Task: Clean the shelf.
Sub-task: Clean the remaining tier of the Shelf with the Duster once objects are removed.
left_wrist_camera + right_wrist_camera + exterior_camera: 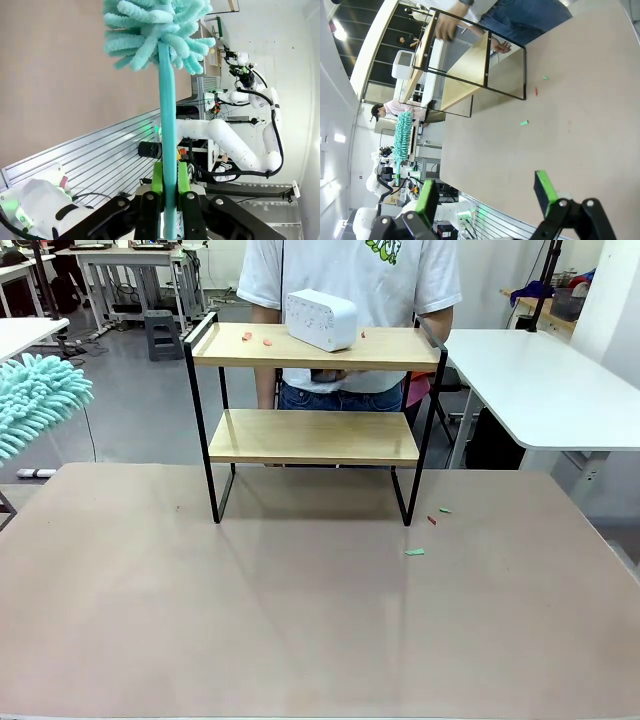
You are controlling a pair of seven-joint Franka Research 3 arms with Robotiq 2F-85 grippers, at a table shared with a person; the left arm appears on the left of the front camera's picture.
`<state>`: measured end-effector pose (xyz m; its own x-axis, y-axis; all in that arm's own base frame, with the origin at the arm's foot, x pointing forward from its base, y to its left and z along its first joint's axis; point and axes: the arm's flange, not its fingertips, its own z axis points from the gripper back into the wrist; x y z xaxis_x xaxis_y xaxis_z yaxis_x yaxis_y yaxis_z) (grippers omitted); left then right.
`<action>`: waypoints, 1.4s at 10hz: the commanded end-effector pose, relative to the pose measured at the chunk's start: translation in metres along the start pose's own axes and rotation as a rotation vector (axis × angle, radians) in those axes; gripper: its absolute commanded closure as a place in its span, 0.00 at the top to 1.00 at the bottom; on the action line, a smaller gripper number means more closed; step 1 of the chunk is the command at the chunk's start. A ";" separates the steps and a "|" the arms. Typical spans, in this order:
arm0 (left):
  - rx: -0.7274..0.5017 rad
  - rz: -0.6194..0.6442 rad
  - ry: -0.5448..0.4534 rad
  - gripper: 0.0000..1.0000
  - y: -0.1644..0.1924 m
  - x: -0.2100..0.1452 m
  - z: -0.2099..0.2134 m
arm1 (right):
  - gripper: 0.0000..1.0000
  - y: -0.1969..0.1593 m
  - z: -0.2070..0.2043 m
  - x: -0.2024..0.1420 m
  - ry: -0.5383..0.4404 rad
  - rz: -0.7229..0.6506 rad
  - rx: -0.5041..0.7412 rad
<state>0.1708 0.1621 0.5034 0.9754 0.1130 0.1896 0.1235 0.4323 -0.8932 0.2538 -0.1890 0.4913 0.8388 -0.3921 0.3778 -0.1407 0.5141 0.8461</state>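
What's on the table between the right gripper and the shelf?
Bare tabletop except three small scraps, two green, one red, near the shelf; right wrist view.

Grey floor [130,415], white side table [545,385] at right; far desks [125,258], dark stool [163,332] behind

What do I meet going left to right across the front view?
The teal duster → pink scraps on the shelf top board → white box → green scrap on the brown table → white side table.
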 end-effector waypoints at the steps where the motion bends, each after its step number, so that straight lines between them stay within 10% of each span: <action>1: -0.005 -0.021 0.004 0.13 0.002 0.002 0.002 | 1.00 0.001 0.000 0.003 -0.015 0.024 0.017; 14: -0.005 -0.021 0.004 0.13 0.002 0.002 0.002 | 1.00 0.001 0.000 0.003 -0.015 0.024 0.017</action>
<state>0.1724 0.1626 0.5012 0.9762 0.1101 0.1869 0.1229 0.4294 -0.8947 0.2538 -0.1890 0.4913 0.8386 -0.3919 0.3784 -0.1414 0.5141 0.8460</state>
